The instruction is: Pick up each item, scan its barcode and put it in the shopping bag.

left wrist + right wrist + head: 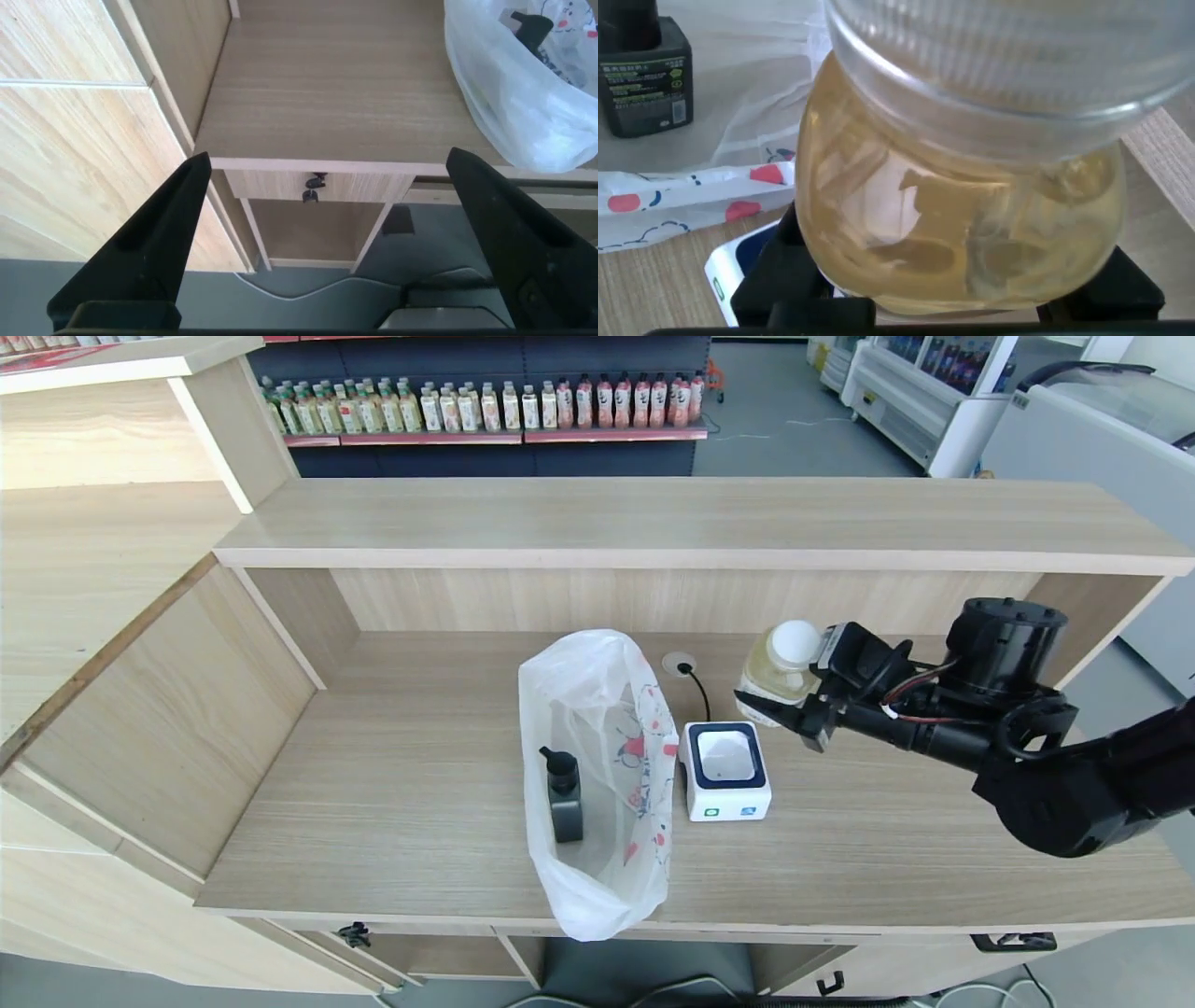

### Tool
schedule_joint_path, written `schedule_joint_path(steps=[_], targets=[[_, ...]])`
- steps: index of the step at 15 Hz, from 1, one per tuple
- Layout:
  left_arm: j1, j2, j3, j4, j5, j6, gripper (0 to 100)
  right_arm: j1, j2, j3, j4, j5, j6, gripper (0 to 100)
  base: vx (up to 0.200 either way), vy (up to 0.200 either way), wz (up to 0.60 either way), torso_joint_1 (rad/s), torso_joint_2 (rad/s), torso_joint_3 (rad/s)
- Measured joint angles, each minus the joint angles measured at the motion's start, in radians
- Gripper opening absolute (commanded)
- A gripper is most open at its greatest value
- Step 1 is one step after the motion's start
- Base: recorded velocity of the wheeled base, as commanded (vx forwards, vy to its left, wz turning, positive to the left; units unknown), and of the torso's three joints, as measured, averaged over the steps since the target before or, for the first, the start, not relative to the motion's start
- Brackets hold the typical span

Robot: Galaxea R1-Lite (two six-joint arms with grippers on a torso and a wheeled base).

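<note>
Wooden counter (420, 784), right arm (1046, 784) extended level, right claw (784, 711) pinching jar (782, 663) beside scanner (726, 770), left claw (327, 161) spread

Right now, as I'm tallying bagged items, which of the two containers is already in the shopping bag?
The dark pump bottle; the white-capped yellow jar is held in the right gripper.

Lying in the middle of the counter (392, 784): shopping bag (597, 709), enclosing a pump bottle (565, 798); standing just right of the bag: barcode scanner (726, 770); hanging just behind the scanner, clamped in the right gripper (784, 711): jar (780, 672); hovering off the counter's front left edge: left gripper (327, 161).
</note>
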Motion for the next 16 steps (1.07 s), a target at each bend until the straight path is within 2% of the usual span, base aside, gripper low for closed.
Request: schedule_joint_path(steps=[4, 12, 16], targets=[[0.0, 0.0, 0.0, 0.0, 0.0, 0.0, 100, 0.002, 0.057, 0.007, -0.13, 0.053, -0.005, 0, 0.0, 0.0, 0.0, 0.0, 0.0, 0.0], [0.0, 0.0, 0.0, 0.0, 0.0, 0.001, 100, -0.006, 0.187, 0.016, -0.25, 0.119, -0.027, 0, 0.0, 0.0, 0.0, 0.0, 0.0, 0.0], [0.0, 0.0, 0.0, 0.0, 0.0, 0.001, 100, -0.013, 0.217, 0.015, -0.26, 0.145, -0.028, 0, 0.0, 0.0, 0.0, 0.0, 0.0, 0.0]])
